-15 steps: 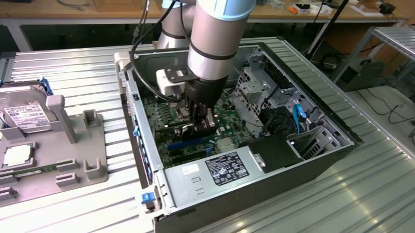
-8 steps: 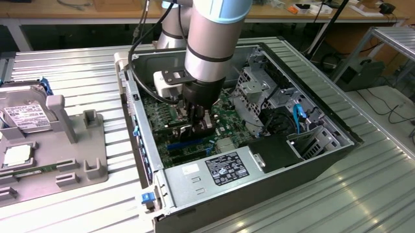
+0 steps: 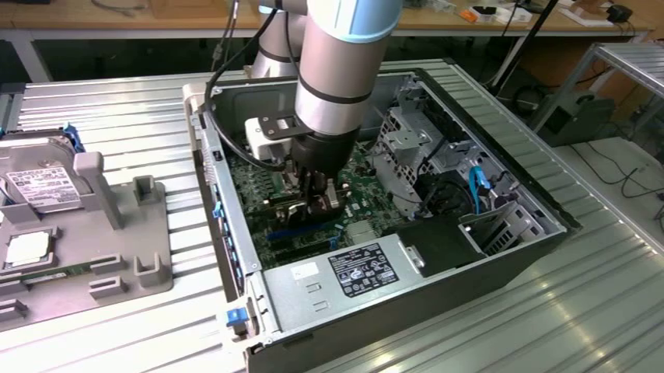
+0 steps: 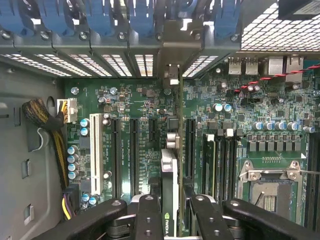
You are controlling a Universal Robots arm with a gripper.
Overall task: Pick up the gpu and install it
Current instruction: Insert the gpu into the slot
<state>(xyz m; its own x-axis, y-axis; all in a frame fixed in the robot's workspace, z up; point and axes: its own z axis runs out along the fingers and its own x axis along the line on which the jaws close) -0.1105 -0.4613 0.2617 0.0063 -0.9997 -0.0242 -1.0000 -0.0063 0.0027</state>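
Observation:
The gpu stands on edge over the green motherboard, seen end-on as a thin card with a black cover and a logo near the fingers. Its silver bracket end reaches toward the case's rear slot openings. My gripper is shut on the gpu, one black finger on each side of the card. In the exterior view the gripper is low inside the open computer case, just above the board, with the gpu dark beneath it.
Long black expansion slots run beside the card. A CPU socket, blue slot clips and a cable bundle surround it. Outside the case, a grey fixture carries a hard drive. The power supply fills the near corner.

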